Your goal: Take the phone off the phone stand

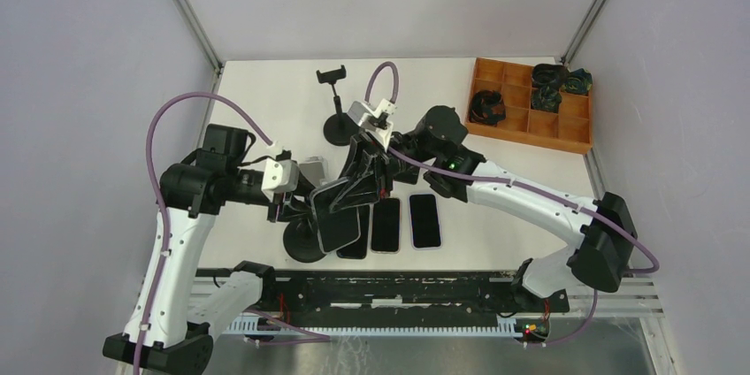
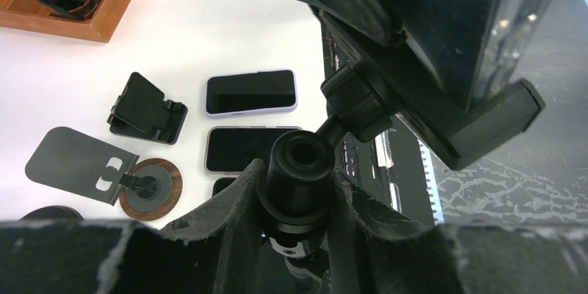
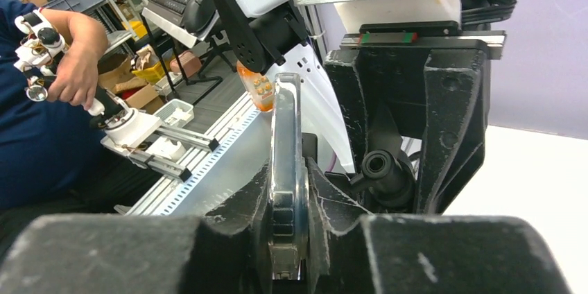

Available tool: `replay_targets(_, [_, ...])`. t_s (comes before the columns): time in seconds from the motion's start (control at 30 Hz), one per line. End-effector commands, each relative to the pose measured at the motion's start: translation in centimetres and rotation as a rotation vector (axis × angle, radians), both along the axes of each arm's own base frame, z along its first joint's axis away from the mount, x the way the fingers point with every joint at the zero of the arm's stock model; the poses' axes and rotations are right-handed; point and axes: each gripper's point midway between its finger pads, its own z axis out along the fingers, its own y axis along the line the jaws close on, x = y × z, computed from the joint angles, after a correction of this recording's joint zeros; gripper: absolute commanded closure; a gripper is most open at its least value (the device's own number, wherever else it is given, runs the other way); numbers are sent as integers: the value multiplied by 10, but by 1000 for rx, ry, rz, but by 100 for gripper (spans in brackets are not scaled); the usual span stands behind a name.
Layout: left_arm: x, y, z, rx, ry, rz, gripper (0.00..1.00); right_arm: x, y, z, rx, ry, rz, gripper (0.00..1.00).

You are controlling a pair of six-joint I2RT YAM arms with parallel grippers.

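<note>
1. The phone (image 1: 338, 214) is seen as a dark-screened slab with a pale, clear rim. It is tilted at the head of the phone stand (image 1: 305, 245), toward 7 o'clock of the table's (image 1: 265, 101) middle.
2. Its thin edge (image 3: 285, 134) is clamped between the fingers of the right gripper (image 3: 286, 197), which is brought in from 2 o'clock.
3. The stand's black post (image 2: 298, 169) is clamped by the left gripper (image 2: 298, 200), which is brought in from 9 o'clock.
4. A flat phone (image 1: 386, 225) is seen just at 3 o'clock of it.

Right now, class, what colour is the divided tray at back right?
The tray is orange-brown, clearest in the top view.
</note>
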Motion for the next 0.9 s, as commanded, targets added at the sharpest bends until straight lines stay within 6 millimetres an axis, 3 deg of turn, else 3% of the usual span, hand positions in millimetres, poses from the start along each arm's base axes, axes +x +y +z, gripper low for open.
replay_targets(0.0, [-10,-5,20,-74,-83,-74,98,-7,-5,40,118,-52,23,83])
replay_targets(0.17, [-6,0,-1,0,-80,-71,98,-11,-5,62,215,14,62,100])
replay_targets(0.5, [-4,7,-17,72,-125,-65,98,-3,2,74,274,-6,50,100])
replay_targets(0.73, [-8,8,-27,100,-154,-90,98,29,6,85,341,-44,-123,100])
replay_targets(0.87, [-10,8,-32,113,-144,-97,98,43,-5,96,390,-63,-192,100])
